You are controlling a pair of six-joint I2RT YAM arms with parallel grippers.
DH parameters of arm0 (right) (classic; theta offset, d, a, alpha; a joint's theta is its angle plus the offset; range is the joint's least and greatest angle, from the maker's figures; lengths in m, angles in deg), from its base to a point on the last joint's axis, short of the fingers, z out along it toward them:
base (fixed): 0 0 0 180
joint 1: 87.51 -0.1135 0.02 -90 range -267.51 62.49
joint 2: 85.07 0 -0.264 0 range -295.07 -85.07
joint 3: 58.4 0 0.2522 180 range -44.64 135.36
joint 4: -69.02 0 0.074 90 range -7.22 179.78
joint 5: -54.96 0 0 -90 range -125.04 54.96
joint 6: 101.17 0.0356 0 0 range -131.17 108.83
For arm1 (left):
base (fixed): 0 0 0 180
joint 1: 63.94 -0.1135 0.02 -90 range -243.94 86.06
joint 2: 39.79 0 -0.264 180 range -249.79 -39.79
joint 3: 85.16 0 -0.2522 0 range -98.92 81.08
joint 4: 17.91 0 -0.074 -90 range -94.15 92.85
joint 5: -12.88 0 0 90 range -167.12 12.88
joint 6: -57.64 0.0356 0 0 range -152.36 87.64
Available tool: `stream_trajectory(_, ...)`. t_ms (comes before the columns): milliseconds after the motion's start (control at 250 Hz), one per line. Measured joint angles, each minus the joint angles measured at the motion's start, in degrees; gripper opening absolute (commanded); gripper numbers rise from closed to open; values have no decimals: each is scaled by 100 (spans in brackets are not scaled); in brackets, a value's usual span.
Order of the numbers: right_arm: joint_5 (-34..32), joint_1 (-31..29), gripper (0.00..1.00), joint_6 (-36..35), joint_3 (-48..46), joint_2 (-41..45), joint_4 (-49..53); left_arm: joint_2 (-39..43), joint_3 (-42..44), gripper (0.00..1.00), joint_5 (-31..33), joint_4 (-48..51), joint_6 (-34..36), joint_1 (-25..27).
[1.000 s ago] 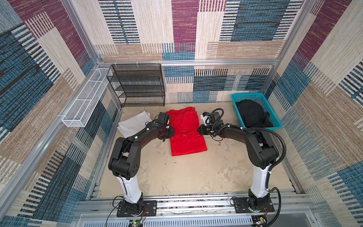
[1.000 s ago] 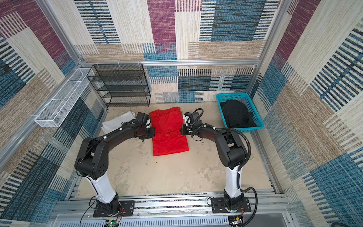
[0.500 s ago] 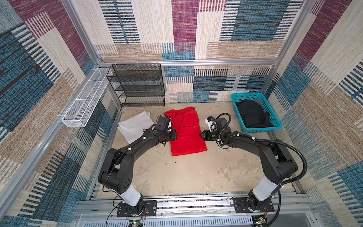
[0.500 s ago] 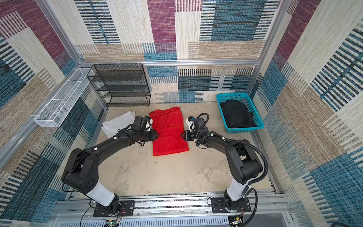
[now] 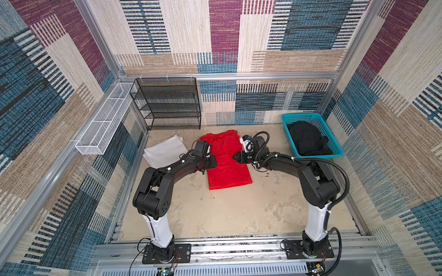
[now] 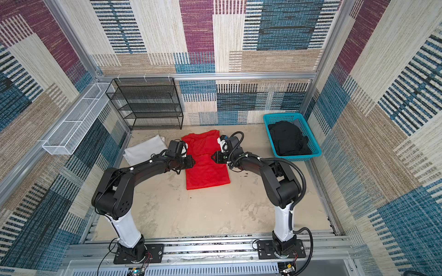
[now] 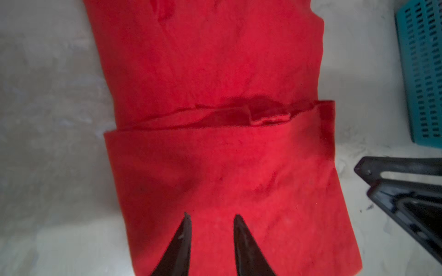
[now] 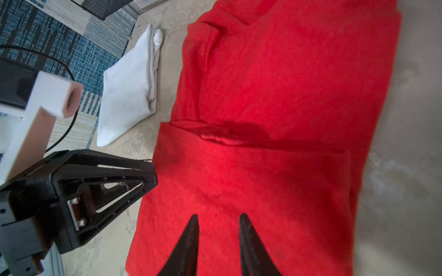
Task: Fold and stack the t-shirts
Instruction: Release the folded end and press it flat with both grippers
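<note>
Left gripper [image 7: 211, 216] and right gripper [image 8: 218, 215] have opened slightly, empty, over the red t-shirt [image 5: 227, 173].

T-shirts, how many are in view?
3: red t-shirt folded mid-table, white t-shirt folded left of it, black t-shirt bunched in the teal basket; others may hide beneath.

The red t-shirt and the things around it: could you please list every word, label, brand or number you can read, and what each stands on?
None can be read: the red t-shirt, white t-shirt, black t-shirt and teal basket show no print in any view.
</note>
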Motion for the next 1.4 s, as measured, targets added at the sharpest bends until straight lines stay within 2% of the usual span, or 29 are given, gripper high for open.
stream_trajectory(196,-20,223,29,-39,737,-863,39,-632,-442,31,-221,-225,2,-240)
stream_trajectory(300,-105,407,29,0,636,-1056,61,-857,-503,31,-308,-275,0,-306)
stream_trajectory(512,-46,577,28,28,260,-1067,-546,-946,-330,31,-647,-754,-125,-433)
stream_trajectory(668,-166,605,28,33,-79,-848,-708,-754,-129,31,-673,-774,-120,-540)
stream_trajectory(844,-518,619,30,24,-391,-411,-398,-409,149,31,-619,-597,20,-682)
stream_trajectory(1132,-573,505,31,55,-1027,743,-129,573,1075,28,-1209,-944,-157,-461)
stream_trajectory(1400,-127,107,32,553,-1851,872,-437,9,879,26,-1679,-1346,-420,-173)
